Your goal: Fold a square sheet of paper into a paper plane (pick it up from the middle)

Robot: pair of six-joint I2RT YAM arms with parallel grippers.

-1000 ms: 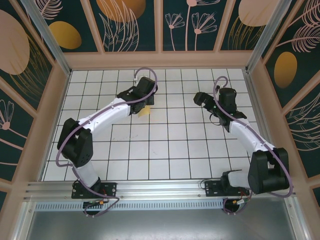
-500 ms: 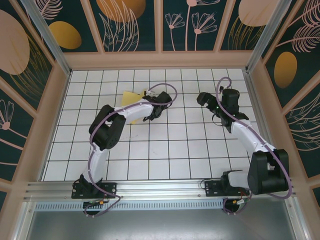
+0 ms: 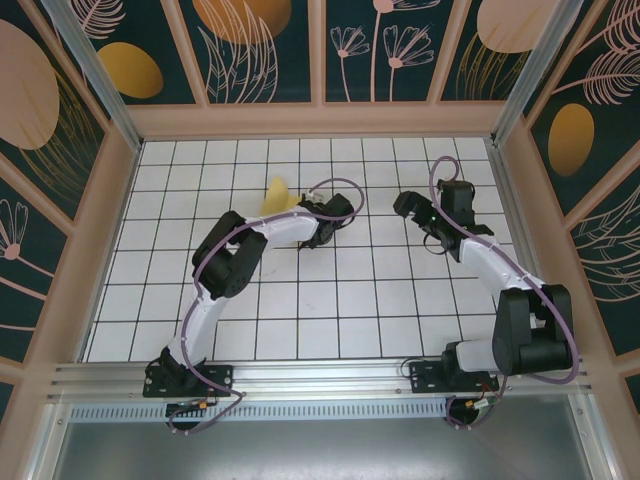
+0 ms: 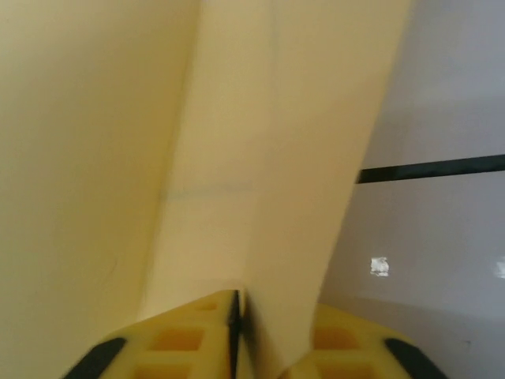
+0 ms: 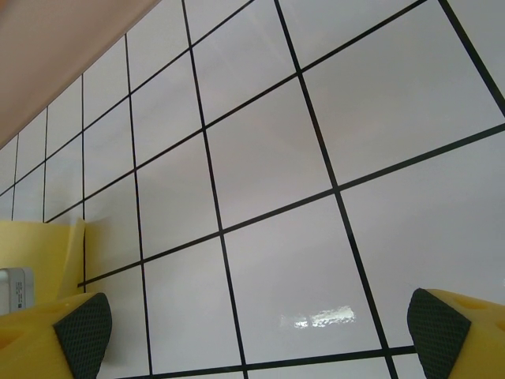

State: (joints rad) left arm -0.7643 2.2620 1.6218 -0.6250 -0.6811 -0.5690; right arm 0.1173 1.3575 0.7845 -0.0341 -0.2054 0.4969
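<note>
The left claw (image 4: 238,316) is slightly open around the yellow paper (image 3: 277,194), and opening: in the left wrist view you see its two yellow fingers a little apart with the paper between them. The paper (image 4: 237,158) rises away from the fingers in flat panels that meet at a long crease. In the top view it stands up off the tabletop (image 3: 300,300), left of centre in the far half of the grid, just beside the left arm's white forearm (image 3: 275,228). That arm's purple cable (image 3: 335,181) loops just right of the paper.

The right claw (image 5: 260,332) has its jaws wide apart and grips nothing; white tiles with black lines lie below it. In the top view you see the right claw (image 3: 410,205) well apart from the paper, with bare tiles between the two claws. Dark patterned walls (image 3: 420,60) close in the tabletop on three sides.
</note>
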